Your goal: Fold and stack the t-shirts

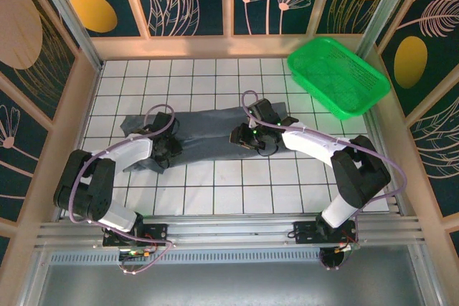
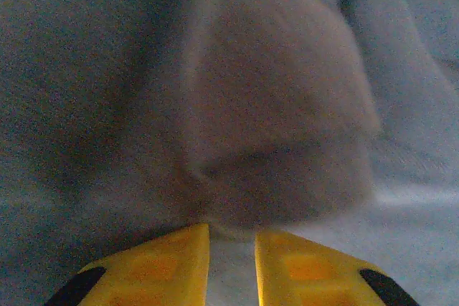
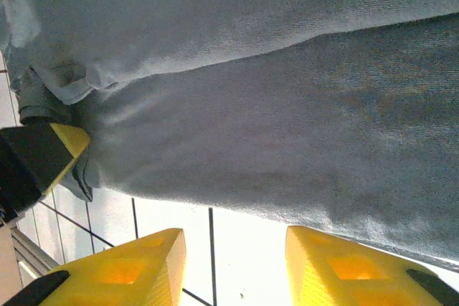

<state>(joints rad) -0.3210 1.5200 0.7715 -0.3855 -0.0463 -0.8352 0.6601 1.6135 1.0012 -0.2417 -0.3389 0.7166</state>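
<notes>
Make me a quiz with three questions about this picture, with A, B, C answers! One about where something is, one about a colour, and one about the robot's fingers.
1. Where is the green plastic mesh basket on the white tiled table?
A. far right corner
B. near left corner
C. right in the middle

2. What colour is the soft cloth t-shirt?
A. red
B. dark slate-grey
C. yellow

3. How are the right arm's yellow fingers?
A. shut on the basket
B. open
C. shut on a ball

Answers:
1 A, the basket lies by the far wall on the right side.
2 B, the shirt is a dark grey strip across the white tiles.
3 B, white tile shows in the wide gap between the fingers at the shirt's edge.
</notes>
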